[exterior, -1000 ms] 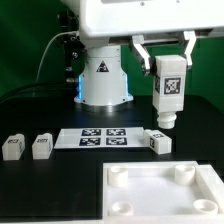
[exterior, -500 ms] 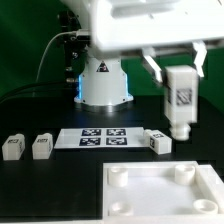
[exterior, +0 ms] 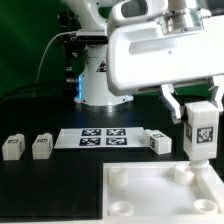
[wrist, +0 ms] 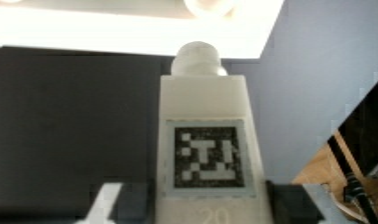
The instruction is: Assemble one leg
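White arm (exterior: 150,60), rounded boxy shell (exterior: 160,45); white cylinder base (exterior: 98,90) with black triangle mark (exterior: 101,66). Black cables (exterior: 58,50) at base's 9 o'clock, blue glow (exterior: 78,92) at 8. Gripper (exterior: 196,108) fingers (exterior: 171,100) white

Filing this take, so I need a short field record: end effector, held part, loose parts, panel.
end effector: shut on the held leg
held leg: upright, hanging over the square panel's far corner on the exterior view's right
contact with socket: cannot tell
loose legs: three, lying on the table
square panel: flat on the table
marker board: between loose legs
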You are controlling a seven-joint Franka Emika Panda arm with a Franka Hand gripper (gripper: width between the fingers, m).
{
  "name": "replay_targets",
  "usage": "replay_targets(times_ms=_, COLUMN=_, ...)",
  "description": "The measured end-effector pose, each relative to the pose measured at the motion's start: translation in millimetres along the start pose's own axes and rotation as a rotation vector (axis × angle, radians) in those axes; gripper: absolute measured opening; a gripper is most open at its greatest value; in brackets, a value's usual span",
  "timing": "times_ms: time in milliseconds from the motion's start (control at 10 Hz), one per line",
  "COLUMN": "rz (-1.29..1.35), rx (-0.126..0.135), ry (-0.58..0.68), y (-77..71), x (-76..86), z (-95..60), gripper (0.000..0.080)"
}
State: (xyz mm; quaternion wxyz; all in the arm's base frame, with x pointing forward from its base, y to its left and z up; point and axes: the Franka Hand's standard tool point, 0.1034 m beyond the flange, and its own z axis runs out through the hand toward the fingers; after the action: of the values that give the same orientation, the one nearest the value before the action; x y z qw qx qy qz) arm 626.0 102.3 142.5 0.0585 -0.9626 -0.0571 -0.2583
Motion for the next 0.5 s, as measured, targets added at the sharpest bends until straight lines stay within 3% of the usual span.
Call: replay_targets(times_ms=500, rz=0.002, rx=0.012, ry=-0.027, y=-5.6, x=-10.9, z=24.9, gripper=0.0294)
